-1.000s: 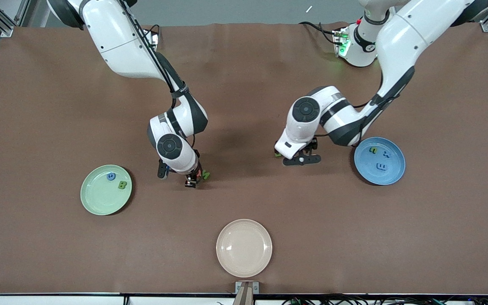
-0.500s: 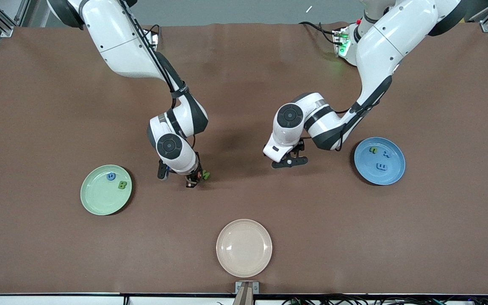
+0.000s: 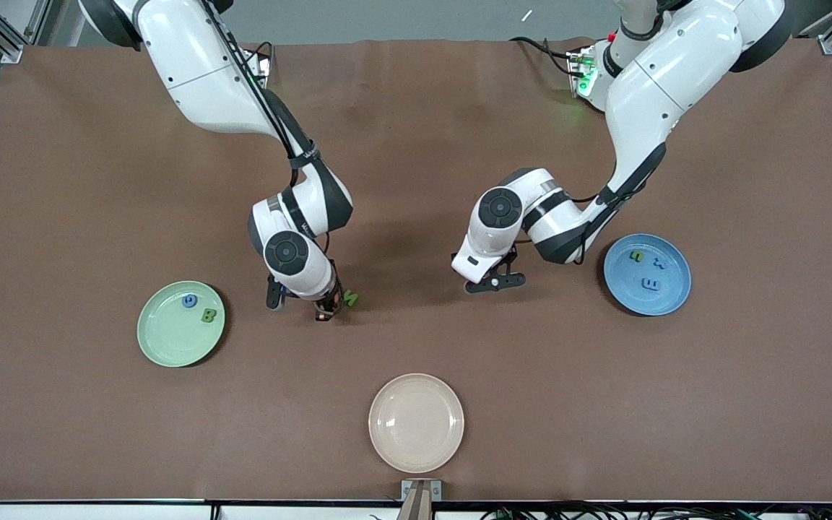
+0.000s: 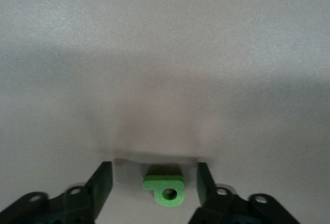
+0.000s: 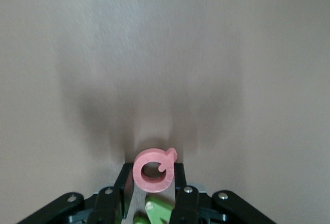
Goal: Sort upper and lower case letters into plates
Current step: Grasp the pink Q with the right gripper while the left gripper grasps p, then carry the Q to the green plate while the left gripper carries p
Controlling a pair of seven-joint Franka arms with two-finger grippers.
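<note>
My left gripper [image 4: 153, 166] stands open low over the table's middle, a small green letter [image 4: 164, 188] lying between its fingers with a gap on each side. In the front view this gripper [image 3: 494, 280] hides that letter. My right gripper [image 5: 152, 168] is shut on a pink letter [image 5: 154, 178] just above the table. In the front view it [image 3: 324, 310] sits beside a loose green letter [image 3: 349, 297]. The mint plate [image 3: 170, 347] holds a blue letter [image 3: 189, 300] and a green B [image 3: 208, 315]. The blue plate [image 3: 669, 300] holds a green letter [image 3: 636, 255] and two blue letters [image 3: 651, 284].
A cream-beige plate [image 3: 416, 422] with nothing in it lies near the table's edge closest to the front camera. Brown table surface stretches between the three plates. Cables and a lit box [image 3: 581, 72] sit by the left arm's base.
My left gripper has moved toward the table's middle and come over the green letter that showed beside it. The right arm has shifted only slightly.
</note>
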